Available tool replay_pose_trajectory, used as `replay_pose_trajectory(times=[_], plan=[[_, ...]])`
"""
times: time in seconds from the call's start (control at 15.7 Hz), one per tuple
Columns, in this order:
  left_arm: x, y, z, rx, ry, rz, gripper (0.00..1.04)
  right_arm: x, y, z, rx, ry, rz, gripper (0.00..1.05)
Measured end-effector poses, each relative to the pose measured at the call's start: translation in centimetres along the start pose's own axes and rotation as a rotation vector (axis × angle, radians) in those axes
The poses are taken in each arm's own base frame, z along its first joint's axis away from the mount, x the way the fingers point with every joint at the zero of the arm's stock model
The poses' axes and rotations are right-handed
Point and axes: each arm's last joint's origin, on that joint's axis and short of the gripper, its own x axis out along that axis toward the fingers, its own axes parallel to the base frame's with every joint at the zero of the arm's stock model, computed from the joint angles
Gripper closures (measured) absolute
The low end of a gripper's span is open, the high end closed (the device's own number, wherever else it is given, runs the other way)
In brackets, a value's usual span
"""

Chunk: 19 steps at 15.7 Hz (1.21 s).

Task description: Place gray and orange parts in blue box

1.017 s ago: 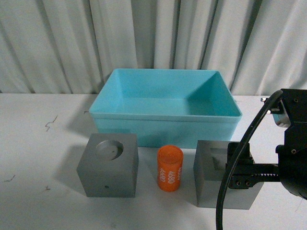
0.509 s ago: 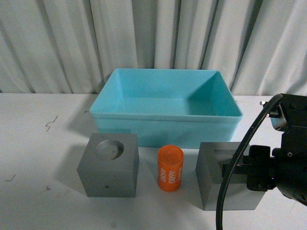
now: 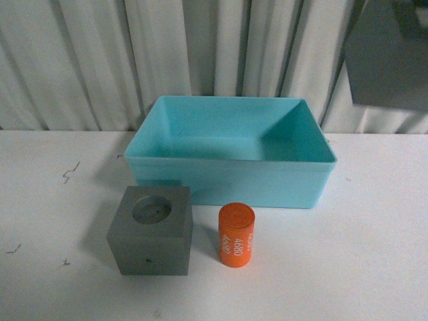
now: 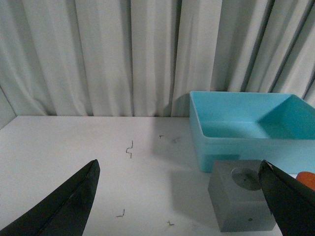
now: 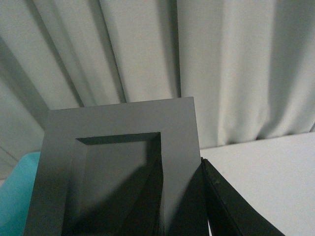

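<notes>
The gray cube with the square recess [image 3: 388, 57] hangs high at the upper right of the front view, above the right end of the blue box [image 3: 227, 180]. My right gripper [image 5: 179, 196] is shut on one wall of this cube [image 5: 118, 162], one finger inside the recess and one outside. On the table in front of the box stand the gray cube with the round recess [image 3: 151, 231] and the upright orange cylinder [image 3: 237, 235]. My left gripper [image 4: 177, 196] is open, high over the table. The round-recess cube [image 4: 243, 196] lies near its one finger, the box [image 4: 246, 155] beyond.
A pale pleated curtain [image 3: 100, 60] closes off the back of the white table [image 3: 374, 254]. A few small dark marks [image 3: 70, 172] lie on the table's left side. A corner of the blue box [image 5: 15, 196] shows to the left of the held cube.
The right gripper has lifted the square-recess cube from the table at the front right up to the top right of the front view. The arm itself has left that view.
</notes>
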Motion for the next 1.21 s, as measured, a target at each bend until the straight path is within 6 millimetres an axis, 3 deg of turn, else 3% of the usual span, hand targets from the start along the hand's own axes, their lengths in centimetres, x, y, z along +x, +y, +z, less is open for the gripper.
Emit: replay_pose_trajectory(times=[0.06, 0.19, 0.32, 0.51, 0.7, 0.95, 1.21], plan=[[0.0, 0.0, 0.0, 0.0, 0.0, 0.0, 0.07, 3.8, 0.4, -0.3, -0.041, -0.004, -0.008, 0.87], [0.0, 0.0, 0.0, 0.0, 0.0, 0.0, 0.07, 8.2, 1.7, -1.9, -0.057, 0.031, 0.002, 0.87], [0.0, 0.0, 0.0, 0.0, 0.0, 0.0, 0.07, 11.2, 3.1, -2.7, -0.05, 0.042, 0.018, 0.87], [0.0, 0.0, 0.0, 0.0, 0.0, 0.0, 0.07, 13.7, 4.4, -4.2, -0.034, 0.069, 0.023, 0.87], [0.0, 0.0, 0.0, 0.0, 0.0, 0.0, 0.07, 16.1, 6.0, -7.7, -0.002, 0.142, 0.018, 0.87], [0.0, 0.0, 0.0, 0.0, 0.0, 0.0, 0.07, 17.4, 7.6, -10.3, 0.018, 0.183, -0.018, 0.87], [0.0, 0.0, 0.0, 0.0, 0.0, 0.0, 0.07, 18.0, 7.2, -12.2, 0.009, 0.244, -0.057, 0.87]])
